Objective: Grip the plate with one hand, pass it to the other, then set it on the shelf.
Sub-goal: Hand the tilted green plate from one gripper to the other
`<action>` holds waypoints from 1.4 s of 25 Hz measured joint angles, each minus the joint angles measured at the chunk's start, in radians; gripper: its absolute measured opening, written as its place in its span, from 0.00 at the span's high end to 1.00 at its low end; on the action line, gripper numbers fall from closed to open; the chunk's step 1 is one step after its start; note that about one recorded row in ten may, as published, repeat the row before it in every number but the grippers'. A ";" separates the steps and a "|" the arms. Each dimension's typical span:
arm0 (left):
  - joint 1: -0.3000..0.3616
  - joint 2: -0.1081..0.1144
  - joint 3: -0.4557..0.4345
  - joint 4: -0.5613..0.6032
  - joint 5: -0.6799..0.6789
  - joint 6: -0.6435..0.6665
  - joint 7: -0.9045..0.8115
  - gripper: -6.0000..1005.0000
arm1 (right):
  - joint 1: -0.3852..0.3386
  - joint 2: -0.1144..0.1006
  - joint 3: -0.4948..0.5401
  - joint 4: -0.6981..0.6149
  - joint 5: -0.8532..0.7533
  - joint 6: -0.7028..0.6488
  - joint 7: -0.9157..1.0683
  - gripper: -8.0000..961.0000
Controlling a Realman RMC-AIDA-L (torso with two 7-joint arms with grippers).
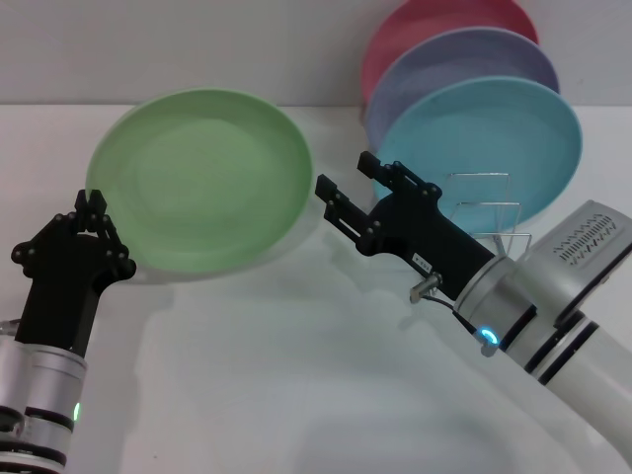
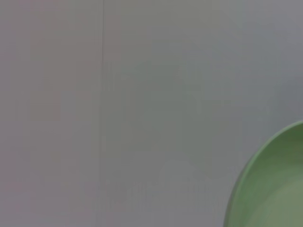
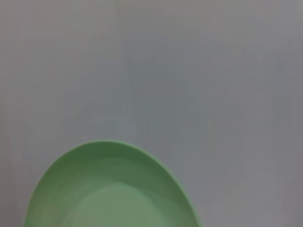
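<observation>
The light green plate [image 1: 202, 181] hangs tilted above the white table, its face toward me. My left gripper [image 1: 94, 204] is shut on its left rim. My right gripper [image 1: 348, 180] stands open just right of the plate's right rim, its fingers apart and a small gap away from the plate. Part of the plate [image 2: 272, 184] shows in the left wrist view, and the plate [image 3: 111, 191] also fills the lower part of the right wrist view. The wire shelf [image 1: 491, 212] stands behind the right gripper.
A turquoise plate [image 1: 494, 138], a lavender plate [image 1: 464, 59] and a pink plate [image 1: 415, 30] stand upright in the shelf at the back right. The white table [image 1: 296, 365] spreads in front of both arms.
</observation>
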 joint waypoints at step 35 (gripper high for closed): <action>-0.012 0.000 0.030 0.054 -0.117 -0.030 0.109 0.92 | 0.028 0.000 0.155 0.049 -0.091 0.169 -0.092 0.32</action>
